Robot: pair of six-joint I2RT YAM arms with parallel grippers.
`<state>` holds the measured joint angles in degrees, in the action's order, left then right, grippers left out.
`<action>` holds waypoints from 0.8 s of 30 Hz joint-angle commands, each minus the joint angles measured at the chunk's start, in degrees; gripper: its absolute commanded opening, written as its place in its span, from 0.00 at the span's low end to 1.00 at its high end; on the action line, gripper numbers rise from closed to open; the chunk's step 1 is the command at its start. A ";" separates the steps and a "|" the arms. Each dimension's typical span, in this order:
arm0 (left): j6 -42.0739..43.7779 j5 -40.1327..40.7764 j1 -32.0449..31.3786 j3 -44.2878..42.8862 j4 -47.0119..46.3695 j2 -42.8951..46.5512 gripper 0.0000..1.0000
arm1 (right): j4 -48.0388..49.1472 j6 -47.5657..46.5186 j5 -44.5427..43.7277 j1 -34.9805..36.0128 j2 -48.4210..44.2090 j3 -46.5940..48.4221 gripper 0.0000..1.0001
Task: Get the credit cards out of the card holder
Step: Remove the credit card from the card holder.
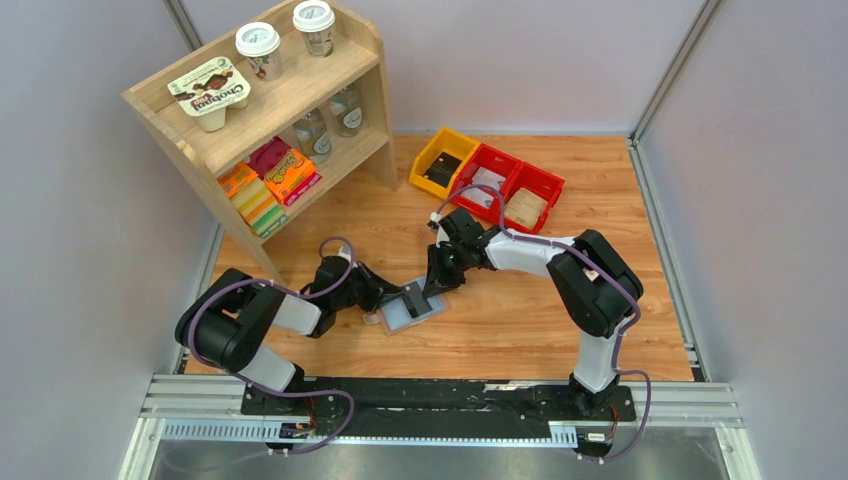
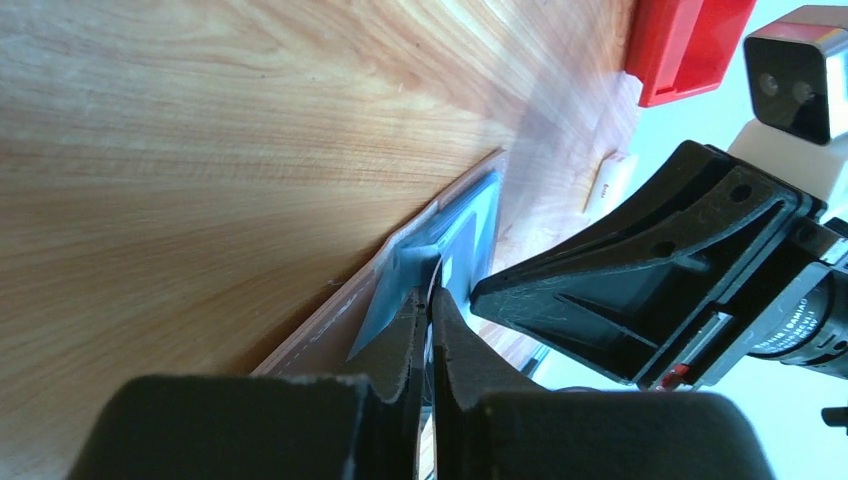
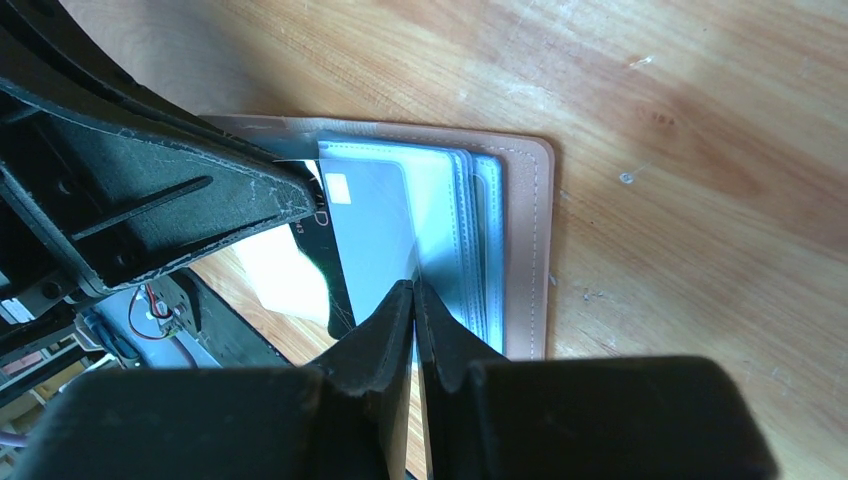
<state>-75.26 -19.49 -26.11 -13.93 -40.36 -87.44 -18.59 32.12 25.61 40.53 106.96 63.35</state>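
The ground of the scene is a table top (image 1: 564,332) of light wood grain, closed on three sides by plain grey walls (image 1: 80,200), with thin metal posts (image 1: 670,70) in the far corners. At the far left stands a small wooden shelf (image 1: 370,90). On its top are two lidded cups (image 1: 258,42) and a snack pack (image 1: 210,90), with glass jars (image 1: 345,110) and coloured boxes (image 1: 285,172) below. One yellow bin (image 1: 450,137) and two red bins (image 1: 545,178) sit near the back wall. The light is even and soft.
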 commanded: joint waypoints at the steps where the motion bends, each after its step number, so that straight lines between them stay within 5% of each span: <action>1: 1.87 -0.03 0.09 0.66 -2.01 1.83 0.03 | -0.92 -0.83 -2.66 -0.37 1.15 -1.30 0.12; 7: 3.98 3.12 0.18 2.24 5.27 7.54 0.00 | -1.01 -0.92 -3.54 -0.89 0.80 -1.57 0.12; 17: 9.96 13.33 0.18 2.59 35.06 32.57 0.00 | -0.57 -1.09 -3.37 -1.07 0.62 -1.04 0.13; 24: 6.27 15.96 0.18 3.04 38.52 46.19 0.00 | -1.45 0.48 -1.53 -1.07 -3.85 1.42 0.20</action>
<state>-67.79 -6.50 -26.11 -11.31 -5.37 -47.79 -18.61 32.14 25.61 39.88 106.50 63.16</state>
